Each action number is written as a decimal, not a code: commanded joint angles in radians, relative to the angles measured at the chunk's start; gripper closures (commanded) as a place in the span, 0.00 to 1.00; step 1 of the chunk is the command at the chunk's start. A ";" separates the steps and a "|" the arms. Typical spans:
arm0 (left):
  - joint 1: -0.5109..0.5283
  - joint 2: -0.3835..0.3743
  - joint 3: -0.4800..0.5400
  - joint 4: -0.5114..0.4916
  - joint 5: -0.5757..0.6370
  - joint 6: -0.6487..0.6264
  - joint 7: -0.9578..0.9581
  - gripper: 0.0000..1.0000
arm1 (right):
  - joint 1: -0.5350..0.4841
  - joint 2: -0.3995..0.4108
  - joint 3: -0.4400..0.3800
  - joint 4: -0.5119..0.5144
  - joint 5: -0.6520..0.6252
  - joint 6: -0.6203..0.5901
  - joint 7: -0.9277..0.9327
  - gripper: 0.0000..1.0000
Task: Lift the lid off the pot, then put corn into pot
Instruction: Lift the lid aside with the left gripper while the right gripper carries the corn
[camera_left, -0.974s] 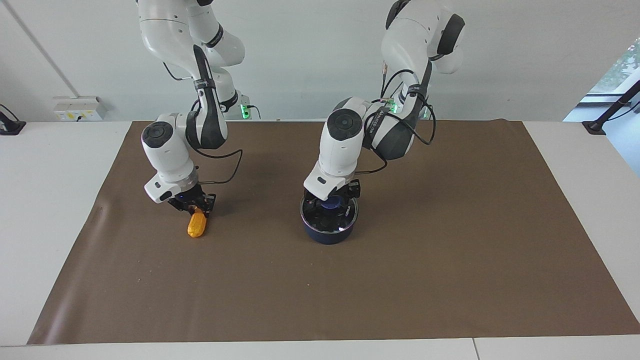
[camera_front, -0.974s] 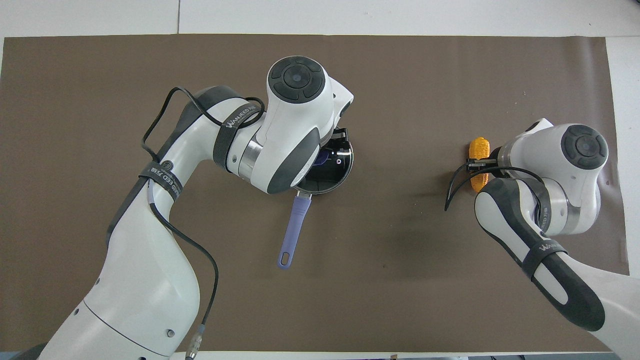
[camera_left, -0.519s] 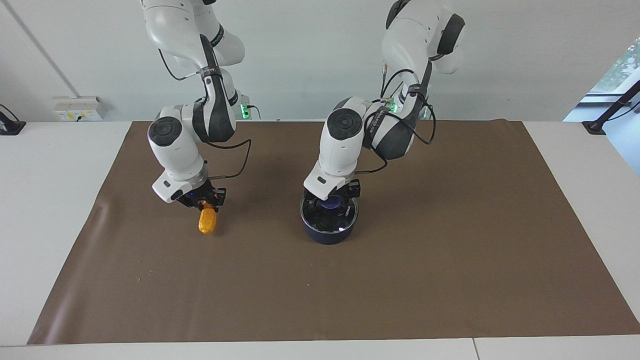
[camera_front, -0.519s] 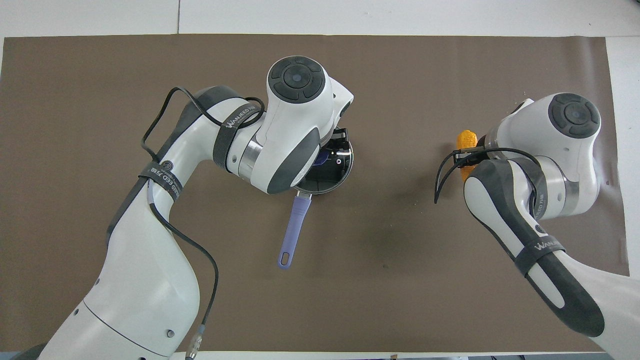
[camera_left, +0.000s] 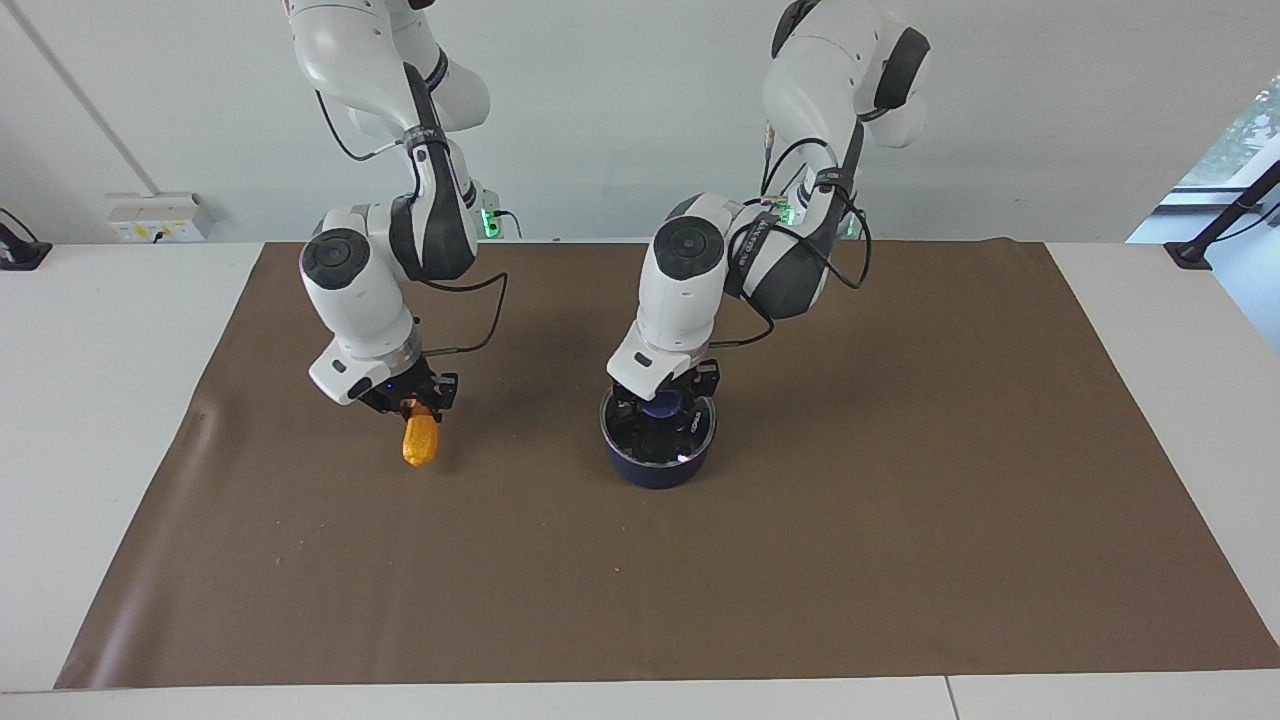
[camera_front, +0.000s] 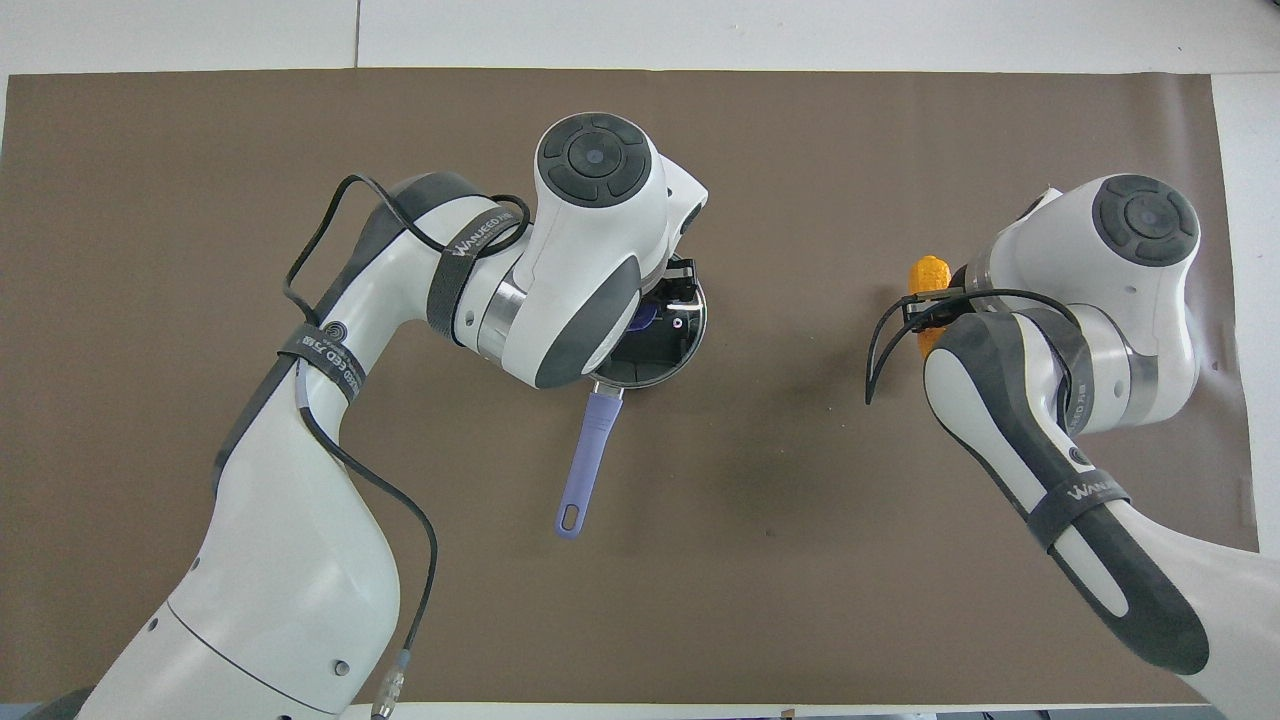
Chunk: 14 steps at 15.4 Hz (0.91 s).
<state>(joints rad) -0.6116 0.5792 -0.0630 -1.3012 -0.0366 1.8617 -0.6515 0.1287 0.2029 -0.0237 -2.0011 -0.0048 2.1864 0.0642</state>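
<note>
The dark blue pot (camera_left: 655, 470) stands mid-mat with the glass lid (camera_left: 688, 440) on it. Its long blue handle (camera_front: 585, 470) points toward the robots. My left gripper (camera_left: 662, 402) is down on the lid at its blue knob (camera_left: 660, 407); in the overhead view the left gripper (camera_front: 668, 305) and arm hide most of the lid. My right gripper (camera_left: 412, 403) is shut on the middle of the yellow-orange corn (camera_left: 420, 442) and holds it hanging above the mat, toward the right arm's end of the table. The corn (camera_front: 930, 273) pokes out beside the right wrist in the overhead view.
A brown mat (camera_left: 900, 520) covers most of the white table (camera_left: 100, 400). Nothing else lies on it.
My right gripper has lifted the corn off the mat and carried it a little toward the pot. The left gripper has stayed at the lid's knob; the lid has not moved.
</note>
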 joint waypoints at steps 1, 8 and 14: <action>-0.014 -0.027 0.014 -0.023 0.012 -0.015 -0.019 0.22 | -0.006 0.004 0.004 0.010 0.008 -0.011 -0.007 1.00; -0.011 -0.032 0.014 -0.023 0.012 -0.016 -0.019 0.33 | -0.003 0.004 0.004 0.010 0.003 -0.013 -0.007 1.00; -0.011 -0.032 0.014 -0.023 0.012 -0.016 -0.019 0.54 | -0.003 0.000 0.004 0.010 0.014 -0.059 0.058 1.00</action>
<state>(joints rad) -0.6115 0.5761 -0.0615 -1.3011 -0.0366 1.8606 -0.6542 0.1291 0.2033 -0.0233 -2.0008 -0.0048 2.1553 0.0808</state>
